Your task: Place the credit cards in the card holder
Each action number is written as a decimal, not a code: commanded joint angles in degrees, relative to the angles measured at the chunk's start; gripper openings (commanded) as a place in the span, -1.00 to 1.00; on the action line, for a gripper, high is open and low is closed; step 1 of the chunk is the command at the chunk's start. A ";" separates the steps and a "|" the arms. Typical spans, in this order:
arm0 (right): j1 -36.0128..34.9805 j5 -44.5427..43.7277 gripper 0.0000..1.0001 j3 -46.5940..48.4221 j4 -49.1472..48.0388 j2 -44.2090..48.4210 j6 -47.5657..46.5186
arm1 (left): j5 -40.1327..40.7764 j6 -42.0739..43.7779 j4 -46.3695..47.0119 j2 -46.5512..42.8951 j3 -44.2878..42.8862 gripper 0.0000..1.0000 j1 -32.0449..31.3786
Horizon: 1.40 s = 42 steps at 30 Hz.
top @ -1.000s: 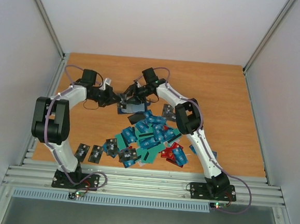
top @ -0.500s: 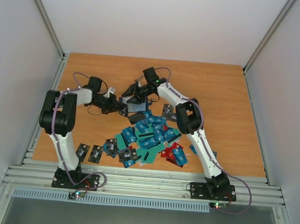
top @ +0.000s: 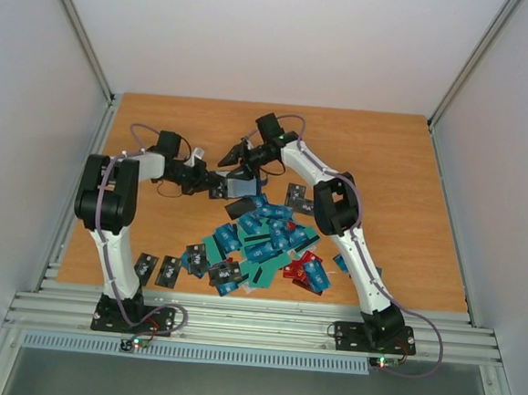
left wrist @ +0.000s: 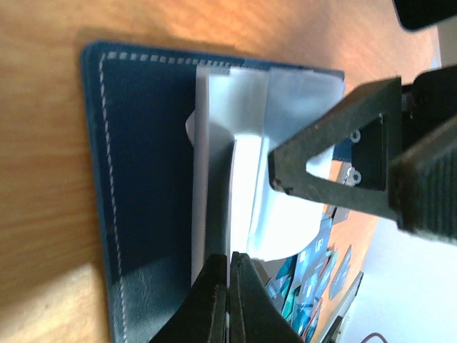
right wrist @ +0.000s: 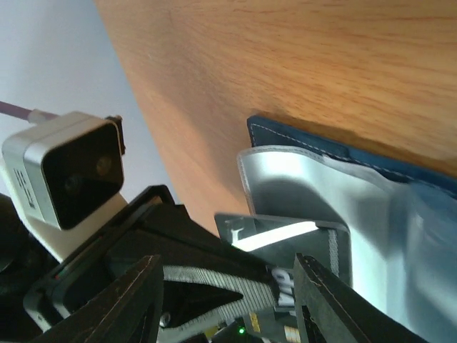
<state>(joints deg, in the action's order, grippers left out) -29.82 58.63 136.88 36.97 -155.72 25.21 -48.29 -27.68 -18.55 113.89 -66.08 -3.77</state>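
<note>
Holder (left wrist: 143,179) laid open between the tools; a dark card (left wrist: 243,107) pinched by left gripper (left wrist: 228,268); right gripper (right wrist: 228,275) held spread beside it; cards (top: 261,238) heaped nearward, likelier fetched by right arm

The white-and-black jointed left arm (top: 109,194) stands with its elbow raised, forearm stretched low to the right. The black two-finger left pincer (top: 219,187) has its jaws pressed together. The matching right arm (top: 332,207) arches far over to the left. The right pincer (top: 232,163) points down at the left one, jaws apart.
</note>
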 commanded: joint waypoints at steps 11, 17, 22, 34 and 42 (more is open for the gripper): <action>4.29 -5.37 0.01 -3.88 16.04 10.87 -16.87 | -1.72 -4.05 8.11 3.77 -4.08 -1.00 -0.34; 4.77 -8.28 -0.04 -8.18 17.92 11.89 -20.45 | -3.03 -5.75 12.17 4.67 -3.79 -1.00 -1.13; 5.11 -9.56 -0.06 -10.84 17.85 11.70 -21.40 | -3.23 -6.84 15.09 4.63 -3.27 -0.99 -1.15; 6.09 -9.73 -0.07 -18.71 13.00 11.88 -20.54 | -3.15 -7.65 19.85 6.38 -2.86 -0.99 -1.65; 6.10 -9.10 -0.07 -18.58 12.12 10.66 -19.53 | -3.75 -7.59 20.53 7.53 -3.07 -0.99 -2.63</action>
<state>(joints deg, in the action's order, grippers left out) -24.03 52.23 118.96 49.43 -144.57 5.13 -50.94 -35.62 -1.34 119.52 -68.77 -5.78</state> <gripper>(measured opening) 0.463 0.023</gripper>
